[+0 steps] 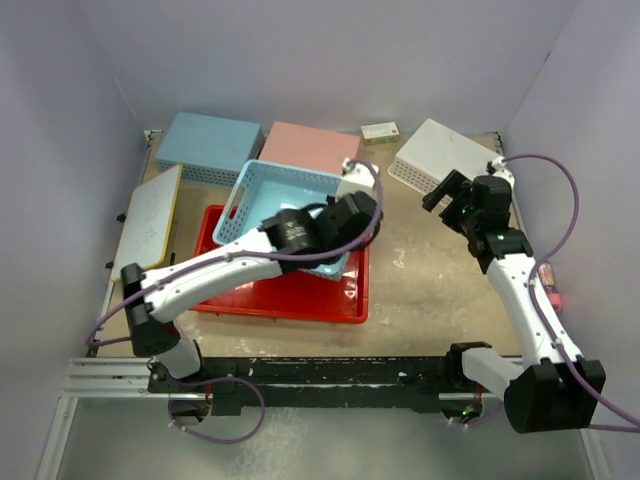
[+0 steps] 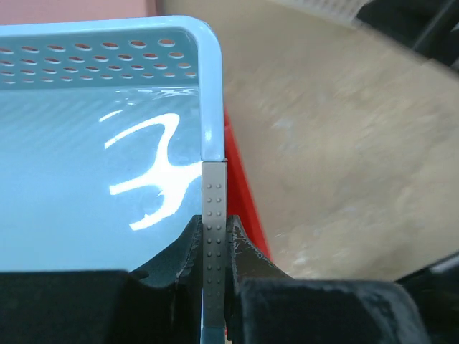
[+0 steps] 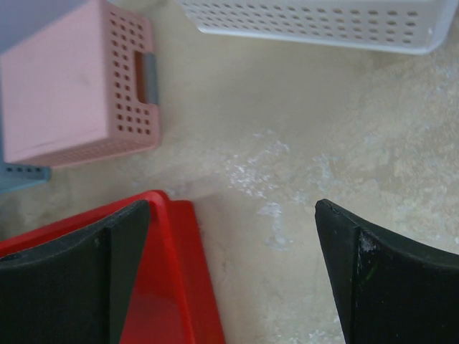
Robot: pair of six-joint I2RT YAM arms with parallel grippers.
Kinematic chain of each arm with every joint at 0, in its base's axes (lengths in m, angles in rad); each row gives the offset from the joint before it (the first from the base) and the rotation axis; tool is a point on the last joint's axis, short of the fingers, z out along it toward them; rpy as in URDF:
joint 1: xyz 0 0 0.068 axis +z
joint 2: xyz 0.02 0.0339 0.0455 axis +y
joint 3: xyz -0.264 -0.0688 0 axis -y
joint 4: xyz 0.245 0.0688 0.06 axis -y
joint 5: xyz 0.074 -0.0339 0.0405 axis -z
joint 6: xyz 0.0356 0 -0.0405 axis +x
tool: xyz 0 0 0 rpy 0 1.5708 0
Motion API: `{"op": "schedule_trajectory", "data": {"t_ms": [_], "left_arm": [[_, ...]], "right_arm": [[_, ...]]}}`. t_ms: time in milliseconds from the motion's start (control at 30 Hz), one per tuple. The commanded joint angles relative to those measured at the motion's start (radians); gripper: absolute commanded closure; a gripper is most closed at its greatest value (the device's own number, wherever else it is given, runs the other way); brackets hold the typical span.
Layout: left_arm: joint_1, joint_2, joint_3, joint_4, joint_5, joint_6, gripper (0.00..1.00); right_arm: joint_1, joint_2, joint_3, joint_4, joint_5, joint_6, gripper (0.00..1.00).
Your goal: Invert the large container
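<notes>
The large red tray (image 1: 300, 295) lies flat on the table in front of the left arm. Its corner shows in the right wrist view (image 3: 179, 287) and an edge in the left wrist view (image 2: 240, 193). My left gripper (image 1: 345, 235) is shut on the right rim of a light blue perforated basket (image 1: 270, 195) and holds it tilted over the tray. In the left wrist view the jaws (image 2: 214, 236) pinch the rim of the basket (image 2: 86, 143). My right gripper (image 1: 450, 195) is open and empty, above bare table beside the tray's far right corner (image 3: 233, 208).
Upside-down baskets stand along the back: blue (image 1: 205, 140), pink (image 1: 305, 145) (image 3: 72, 86) and white (image 1: 440, 155) (image 3: 323, 21). A small box (image 1: 380, 130) lies between the pink and white ones. A white board (image 1: 150, 215) lies at the left. A red and pink packet (image 1: 553, 290) lies at the right edge.
</notes>
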Motion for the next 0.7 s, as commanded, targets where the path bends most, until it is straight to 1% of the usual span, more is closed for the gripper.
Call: {"op": "schedule_trajectory", "data": {"t_ms": [0,67,133,167,267,300,433,500,600,667], "left_arm": [[0.031,-0.132,0.247,-0.007,0.071,0.063,1.0],[0.069,-0.126,0.295,0.057,0.189,0.037,1.0],[0.113,-0.114,0.312,0.146,0.313,0.004,1.0],[0.146,-0.111,0.308,0.207,0.407,-0.036,1.0],[0.201,-0.111,0.258,0.429,0.61,-0.14,1.0],[0.209,-0.104,0.248,0.495,0.658,-0.174,1.0],[0.214,-0.079,0.215,0.788,0.818,-0.33,1.0],[0.22,-0.073,0.169,0.929,0.863,-0.41,1.0],[0.235,-0.033,0.067,1.197,0.937,-0.603,1.0],[0.246,0.018,0.011,1.388,0.975,-0.758,1.0]], "right_arm": [[-0.002,-0.082,0.104,0.008,-0.045,0.053,0.01],[-0.002,-0.111,0.143,-0.014,-0.049,0.061,0.01],[-0.002,-0.142,0.187,-0.036,-0.053,0.083,0.01],[-0.002,-0.162,0.215,-0.048,-0.038,0.085,0.01],[-0.002,-0.201,0.326,-0.088,0.016,0.061,0.01],[-0.002,-0.21,0.363,-0.095,0.032,0.042,0.01],[-0.001,-0.224,0.52,-0.154,0.142,-0.02,0.0],[-0.002,-0.232,0.567,-0.159,0.171,-0.043,0.0],[0.003,-0.266,0.576,-0.116,0.231,-0.07,0.01],[0.004,-0.284,0.568,-0.107,0.241,-0.071,0.01]]}}
